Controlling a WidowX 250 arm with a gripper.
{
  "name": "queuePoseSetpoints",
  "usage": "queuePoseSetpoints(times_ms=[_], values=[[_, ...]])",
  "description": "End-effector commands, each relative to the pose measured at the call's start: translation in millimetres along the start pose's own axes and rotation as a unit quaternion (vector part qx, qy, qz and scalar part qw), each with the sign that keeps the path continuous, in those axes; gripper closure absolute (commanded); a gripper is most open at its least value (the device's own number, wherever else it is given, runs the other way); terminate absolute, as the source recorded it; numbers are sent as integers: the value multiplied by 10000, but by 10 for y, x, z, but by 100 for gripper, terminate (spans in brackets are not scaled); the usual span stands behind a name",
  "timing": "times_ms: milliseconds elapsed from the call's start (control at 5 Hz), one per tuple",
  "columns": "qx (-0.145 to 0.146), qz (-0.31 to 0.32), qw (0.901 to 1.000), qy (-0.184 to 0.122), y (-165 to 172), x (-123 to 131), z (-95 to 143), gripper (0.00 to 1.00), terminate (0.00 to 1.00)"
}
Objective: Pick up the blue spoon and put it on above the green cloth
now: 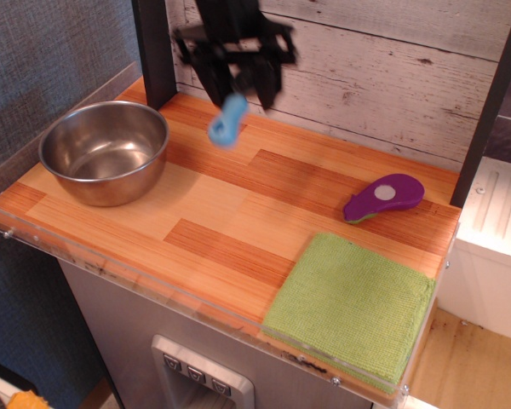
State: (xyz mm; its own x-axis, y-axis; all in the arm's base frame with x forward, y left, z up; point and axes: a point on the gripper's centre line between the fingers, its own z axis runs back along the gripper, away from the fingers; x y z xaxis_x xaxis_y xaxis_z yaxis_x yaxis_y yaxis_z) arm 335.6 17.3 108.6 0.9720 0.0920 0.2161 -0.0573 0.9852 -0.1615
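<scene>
My gripper [237, 83] is at the back of the wooden counter [230, 213], lifted above it and blurred by motion. It is shut on the blue spoon [228, 121], whose light-blue handle hangs down and left below the fingers; the grey bowl end is hidden between them. The green cloth [352, 307] lies flat at the counter's front right corner, far to the right and forward of the gripper.
A steel bowl [103, 151] stands at the left of the counter. A purple oval gadget with a white button [383, 197] lies just behind the cloth. A black post [153, 51] and the plank wall [375, 68] stand behind the gripper.
</scene>
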Motion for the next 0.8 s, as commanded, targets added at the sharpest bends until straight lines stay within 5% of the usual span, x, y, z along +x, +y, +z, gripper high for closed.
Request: queuePoseSetpoints(times_ms=[0,600], values=[[180,-215,9994,-186,-503,-483,-30,100,0],[113,-52,9999,-52,-979,-702,-276,100,0]])
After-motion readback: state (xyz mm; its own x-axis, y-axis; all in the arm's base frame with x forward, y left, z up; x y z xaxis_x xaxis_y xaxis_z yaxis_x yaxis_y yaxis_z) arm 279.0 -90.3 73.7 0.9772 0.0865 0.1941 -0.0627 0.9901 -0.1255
